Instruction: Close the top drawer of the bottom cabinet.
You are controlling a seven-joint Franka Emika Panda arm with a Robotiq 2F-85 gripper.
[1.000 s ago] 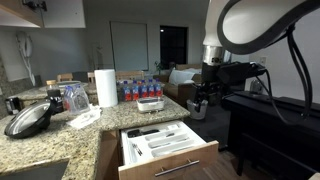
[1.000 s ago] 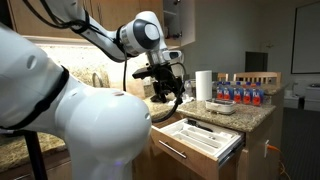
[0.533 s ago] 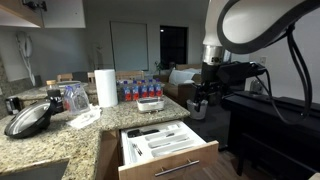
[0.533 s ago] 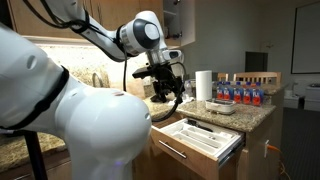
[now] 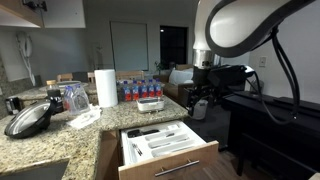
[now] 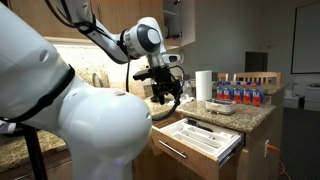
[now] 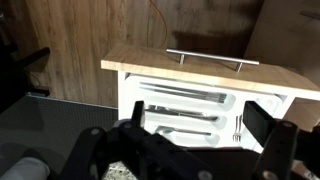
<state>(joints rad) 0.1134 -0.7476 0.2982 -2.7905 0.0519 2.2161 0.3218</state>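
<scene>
The top drawer (image 5: 170,158) of the bottom cabinet (image 5: 108,150) stands pulled out, showing its light wood front, silver bar handle (image 5: 182,164) and white cutlery tray with utensils. It also shows in an exterior view (image 6: 200,140) and in the wrist view (image 7: 205,68). My gripper (image 5: 198,103) hangs in the air beyond and above the drawer's open end, apart from it. In an exterior view it is beside the counter (image 6: 172,97). In the wrist view its two fingers (image 7: 195,125) are spread apart with nothing between them, looking down onto the tray.
The granite counter (image 5: 85,135) holds a paper towel roll (image 5: 106,87), a pack of water bottles (image 5: 138,89), a small tray (image 5: 150,104), a black pan lid (image 5: 28,120) and papers. A dark piece of furniture (image 5: 275,115) stands beside the arm.
The arm and gripper have shifted slightly toward the drawer side in one exterior view. The drawer has not moved.
</scene>
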